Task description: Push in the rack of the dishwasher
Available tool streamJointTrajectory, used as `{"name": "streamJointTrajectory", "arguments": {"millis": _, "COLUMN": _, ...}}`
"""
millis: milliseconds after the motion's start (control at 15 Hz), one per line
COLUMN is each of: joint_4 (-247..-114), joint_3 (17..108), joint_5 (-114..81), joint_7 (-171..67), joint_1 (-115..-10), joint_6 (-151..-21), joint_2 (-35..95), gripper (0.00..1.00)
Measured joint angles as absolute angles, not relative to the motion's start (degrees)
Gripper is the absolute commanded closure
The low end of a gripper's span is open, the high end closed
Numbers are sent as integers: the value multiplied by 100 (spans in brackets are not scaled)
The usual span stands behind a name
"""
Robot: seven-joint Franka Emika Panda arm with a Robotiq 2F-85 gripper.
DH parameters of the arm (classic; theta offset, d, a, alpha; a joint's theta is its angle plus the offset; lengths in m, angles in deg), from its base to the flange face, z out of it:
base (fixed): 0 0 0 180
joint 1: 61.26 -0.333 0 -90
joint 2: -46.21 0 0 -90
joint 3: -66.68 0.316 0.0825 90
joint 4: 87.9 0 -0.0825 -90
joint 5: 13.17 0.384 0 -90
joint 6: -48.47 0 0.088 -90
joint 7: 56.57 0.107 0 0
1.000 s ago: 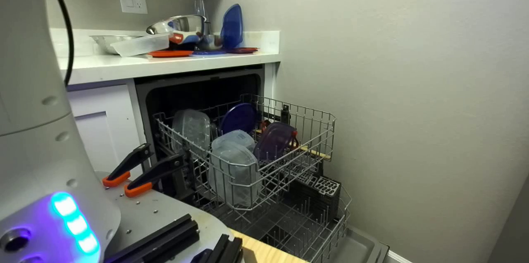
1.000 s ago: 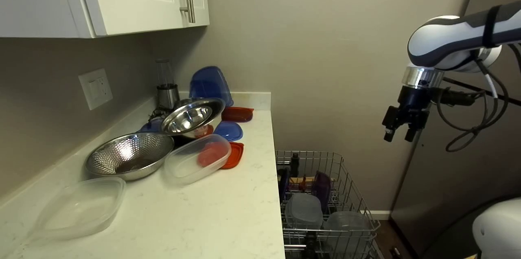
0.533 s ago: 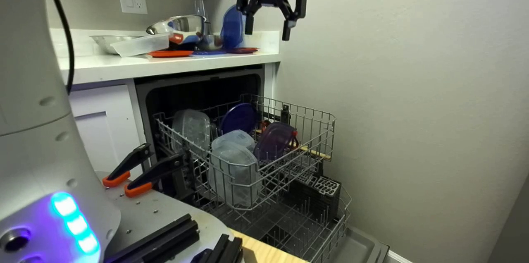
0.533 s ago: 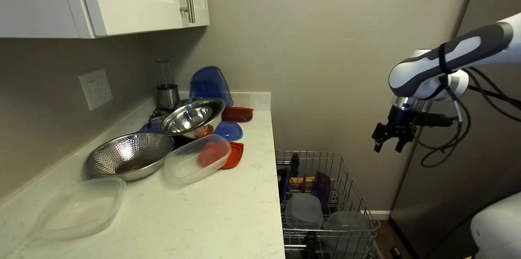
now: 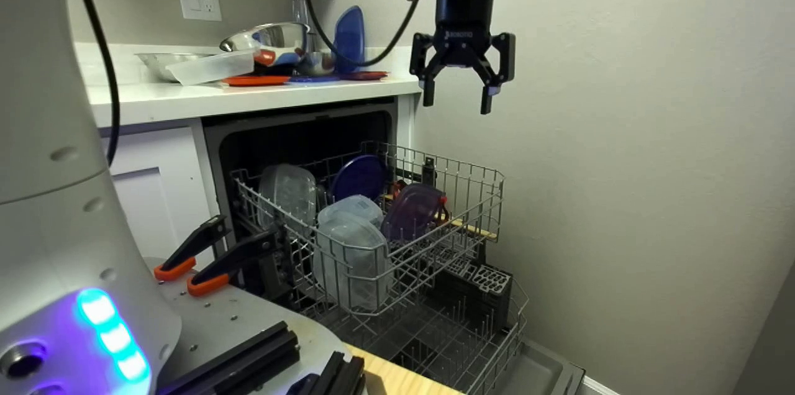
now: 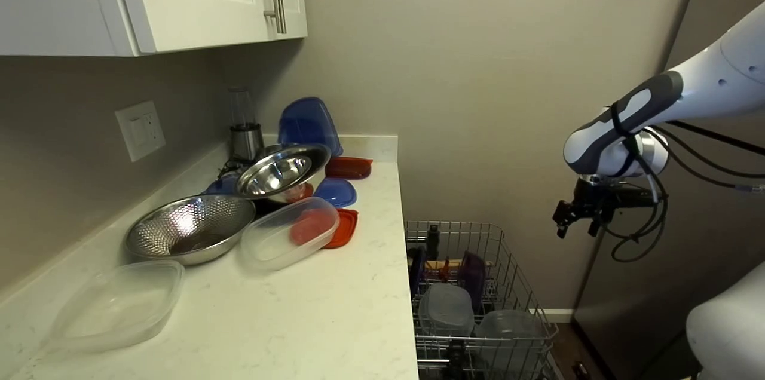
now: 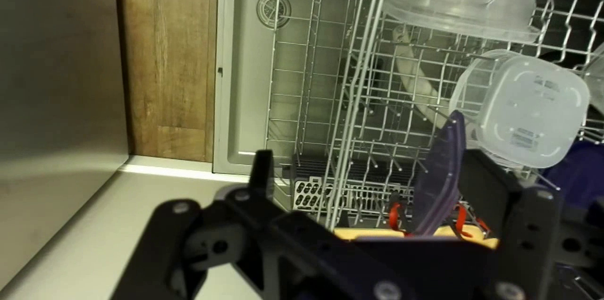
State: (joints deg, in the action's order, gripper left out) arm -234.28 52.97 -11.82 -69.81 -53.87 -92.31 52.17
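The grey wire upper rack (image 5: 472,181) stands pulled out of the open dishwasher (image 5: 214,128); it also shows in an exterior view (image 6: 526,275) and the wrist view (image 7: 355,87). It holds clear containers (image 5: 354,258), a purple lid (image 5: 413,212) and a dark blue lid (image 5: 360,177). The lower rack (image 5: 490,358) is also out, over the lowered door (image 5: 540,373). My gripper (image 5: 458,103) points down, open and empty, above the upper rack and apart from it. It also shows in an exterior view (image 6: 577,229) and the wrist view (image 7: 373,163).
The white countertop (image 6: 334,308) bears metal bowls (image 6: 191,227), plastic containers (image 6: 293,233) and lids. A wall (image 5: 590,196) runs beside the racks. Black clamps with orange tips (image 5: 208,283) sit by the robot base. A steel panel (image 6: 663,236) stands behind the arm.
My gripper has come down into view from above and moved down and to the right in an exterior view, staying open. The racks and dishes have not moved.
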Motion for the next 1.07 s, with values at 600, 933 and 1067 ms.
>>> {"name": "streamJointTrajectory", "arguments": {"millis": 600, "joint_4": -22873, "joint_3": 5353, "joint_5": -472, "joint_7": -7478, "joint_1": -5231, "joint_6": -9949, "joint_2": 3974, "gripper": 0}}
{"name": "streamJointTrajectory", "arguments": {"millis": 933, "joint_4": -22854, "joint_3": 5368, "joint_5": -468, "joint_7": -7477, "joint_1": -5222, "joint_6": -9949, "joint_2": 3970, "gripper": 0}}
{"name": "streamJointTrajectory", "arguments": {"millis": 1067, "joint_4": -22830, "joint_3": 5370, "joint_5": -542, "joint_7": -7339, "joint_1": -5217, "joint_6": -9952, "joint_2": 3937, "gripper": 0}}
